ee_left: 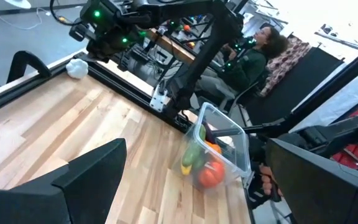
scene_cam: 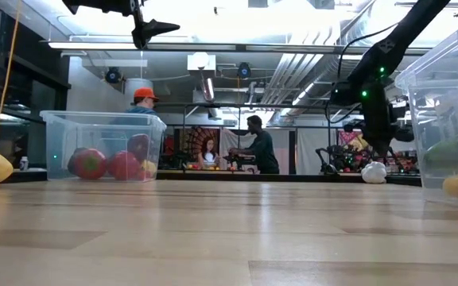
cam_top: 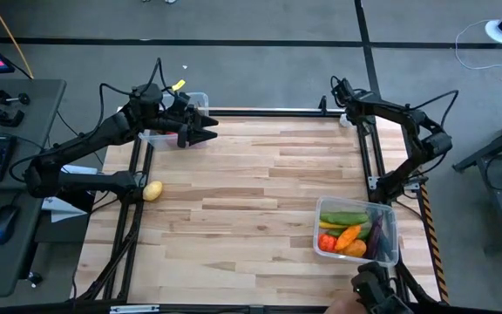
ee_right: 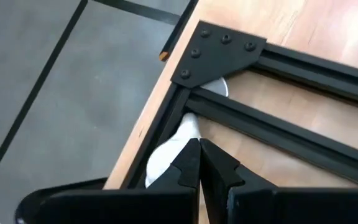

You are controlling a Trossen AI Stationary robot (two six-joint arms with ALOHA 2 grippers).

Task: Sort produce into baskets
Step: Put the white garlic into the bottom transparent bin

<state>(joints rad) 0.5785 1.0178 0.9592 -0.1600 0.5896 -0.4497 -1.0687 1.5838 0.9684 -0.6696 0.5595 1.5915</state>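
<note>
My right gripper (ee_right: pixel 199 149) is shut and slants down at the table's far right corner (cam_top: pixel 345 106). Its tips are right by a white garlic (ee_right: pixel 166 155), which lies against the black frame rail there (scene_cam: pixel 374 172). My left gripper (cam_top: pixel 204 131) hangs open and empty, high beside the far left basket (cam_top: pixel 192 103), which holds red apples (scene_cam: pixel 106 163). The right basket (cam_top: pixel 356 231) near the near right corner holds green, orange, red and purple produce. A yellow piece (cam_top: pixel 152 190) rests on the table at its left edge. My right gripper's shut tips stand just above the garlic's near side (ee_right: pixel 182 140), coming from above at a slant. Whether they touch the garlic cannot be told.
Black frame rails (ee_right: pixel 272 124) with a bolted corner bracket (ee_right: pixel 219 53) run round the table and crowd the garlic. A dark device (cam_top: pixel 377 288) stands at the near right edge. People sit in the room beyond the table (scene_cam: pixel 257 143). The wooden middle (cam_top: pixel 251 192) is bare.
</note>
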